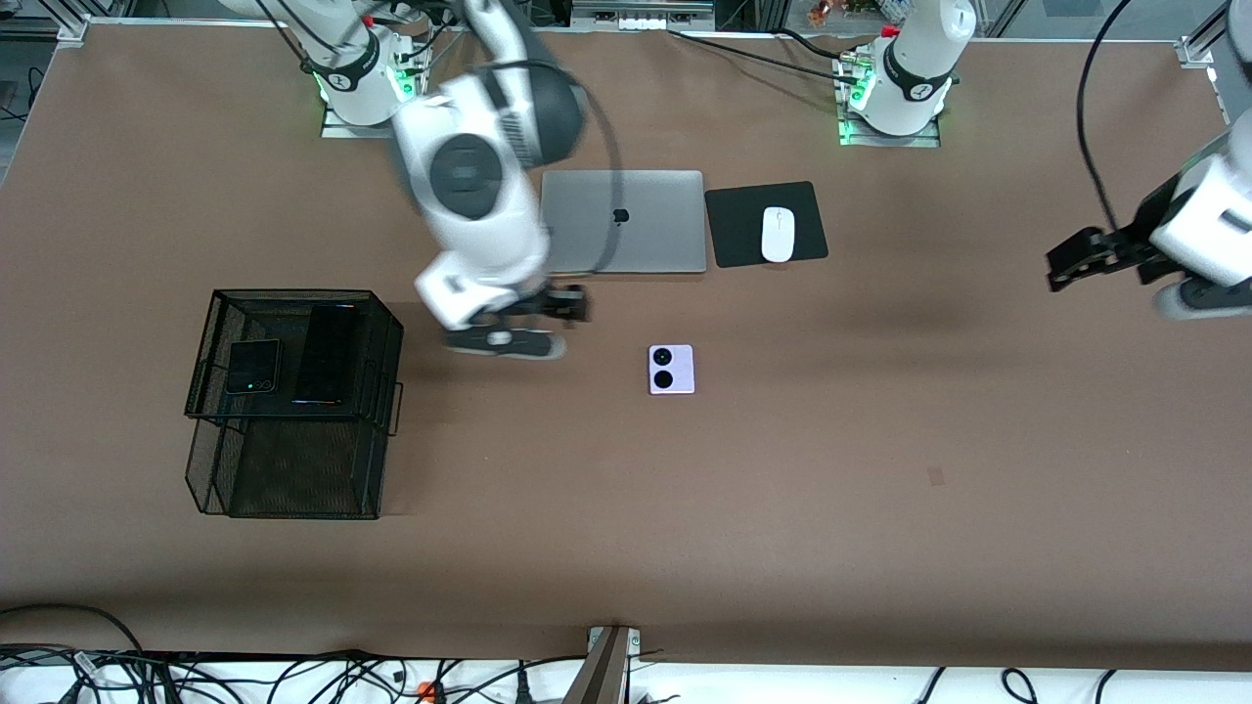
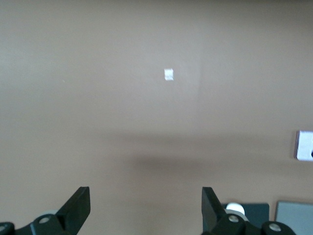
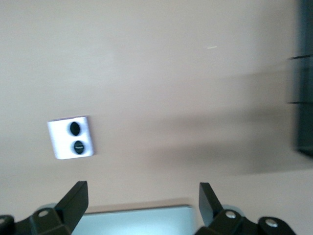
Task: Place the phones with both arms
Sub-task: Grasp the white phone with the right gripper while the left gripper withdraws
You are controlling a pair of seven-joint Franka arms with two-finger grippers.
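Right claw [image 1: 562, 303] hangs released & empty over bare bench [image 1: 880, 489] mid-bench, betw. the wire basket [image 1: 293, 401] and the lilac flip phone [image 1: 671, 369], which lies flat near the bench's middle, nearer the front camera than the laptop [image 1: 624, 221]. Black flip phone [image 1: 252, 366] & slab phone [image 1: 328, 354] lie side by side on the basket, twd the right arm's end. Left claw [image 1: 1076, 259] waits released, empty, over the left arm's end.

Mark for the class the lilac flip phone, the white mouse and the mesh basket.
lilac flip phone [image 1: 671, 369], front view, middle of its cover.
white mouse [image 1: 778, 234], front view, its back.
mesh basket [image 1: 293, 292], front view, its top rim.
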